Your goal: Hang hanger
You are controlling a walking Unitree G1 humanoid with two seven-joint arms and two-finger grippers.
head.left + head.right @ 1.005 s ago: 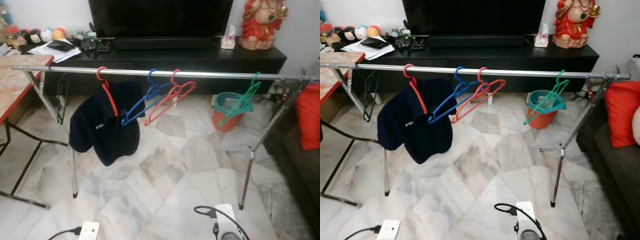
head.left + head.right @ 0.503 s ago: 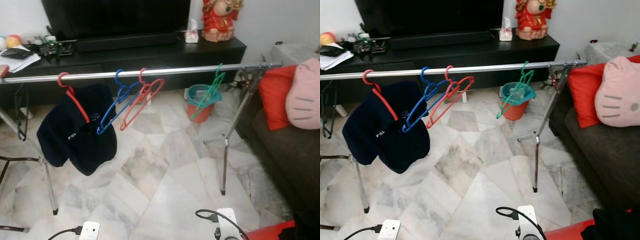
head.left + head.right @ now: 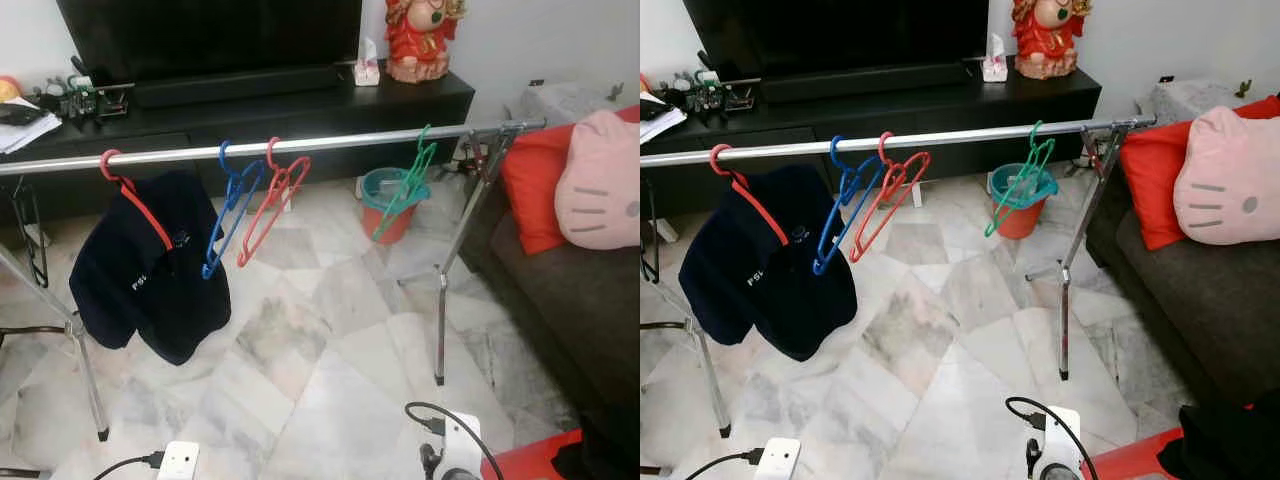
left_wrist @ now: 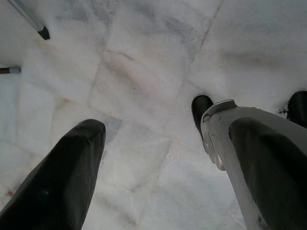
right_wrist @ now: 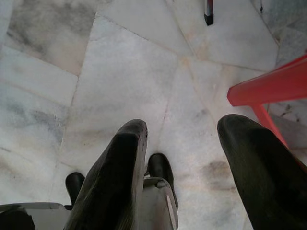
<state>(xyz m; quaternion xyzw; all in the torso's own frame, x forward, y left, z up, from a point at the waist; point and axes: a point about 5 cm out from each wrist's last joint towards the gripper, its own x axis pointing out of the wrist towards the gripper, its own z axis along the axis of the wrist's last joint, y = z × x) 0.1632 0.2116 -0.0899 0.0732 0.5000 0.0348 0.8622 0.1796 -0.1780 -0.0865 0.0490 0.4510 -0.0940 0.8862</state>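
Note:
A silver clothes rail (image 3: 330,141) runs across the room on thin legs. From left to right it carries a red hanger (image 3: 128,185) with a navy shirt (image 3: 150,280), a bare blue hanger (image 3: 228,205), a bare red hanger (image 3: 272,198) and a bare green hanger (image 3: 405,190). My left gripper (image 4: 163,129) hangs open over the marble floor with nothing between its fingers. My right gripper (image 5: 184,124) is open too, above the floor, with a red plastic piece (image 5: 268,86) beside it.
A black TV cabinet (image 3: 300,100) stands behind the rail, and a teal-and-orange bucket (image 3: 385,200) sits on the floor under it. A dark sofa (image 3: 570,290) with red and pink cushions is on the right. The cabled white parts of my own arms show at the bottom of the view.
The whole view has swung to the right, bringing the sofa and cushions into sight and dropping the table on the left. The hangers stay on the rail.

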